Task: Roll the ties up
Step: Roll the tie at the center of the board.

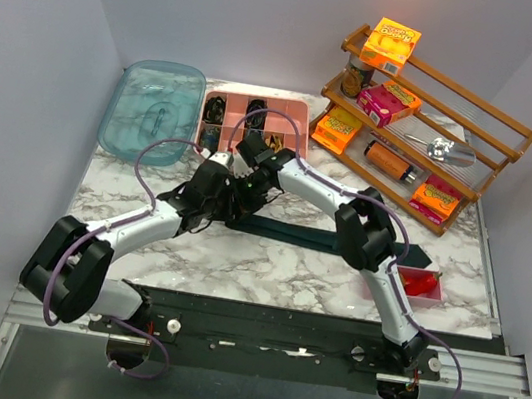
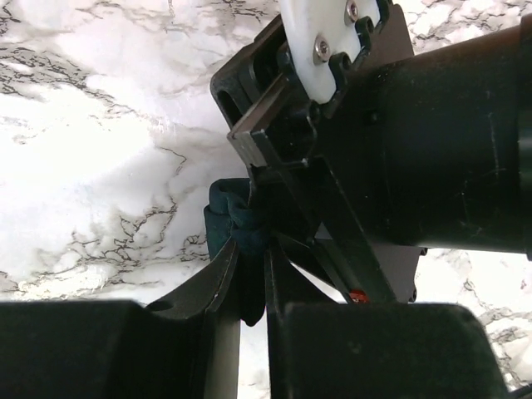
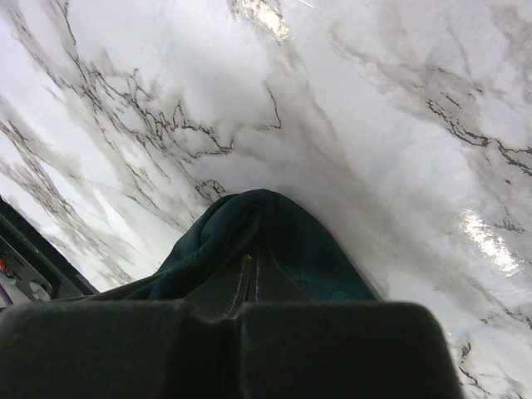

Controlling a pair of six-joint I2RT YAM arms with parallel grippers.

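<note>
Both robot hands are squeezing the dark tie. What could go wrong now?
The left pincer and the right pincer pinch the same little bunch of the tie, very close together, so they might bump each other. Most of the tie lies flat and unrolled on the smooth table. If either grip slips, the bunch may come undone.

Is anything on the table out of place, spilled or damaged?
Nothing stands out. The tie lies straight, with only one end bunched where the left gripper and the right gripper pinch it.
</note>
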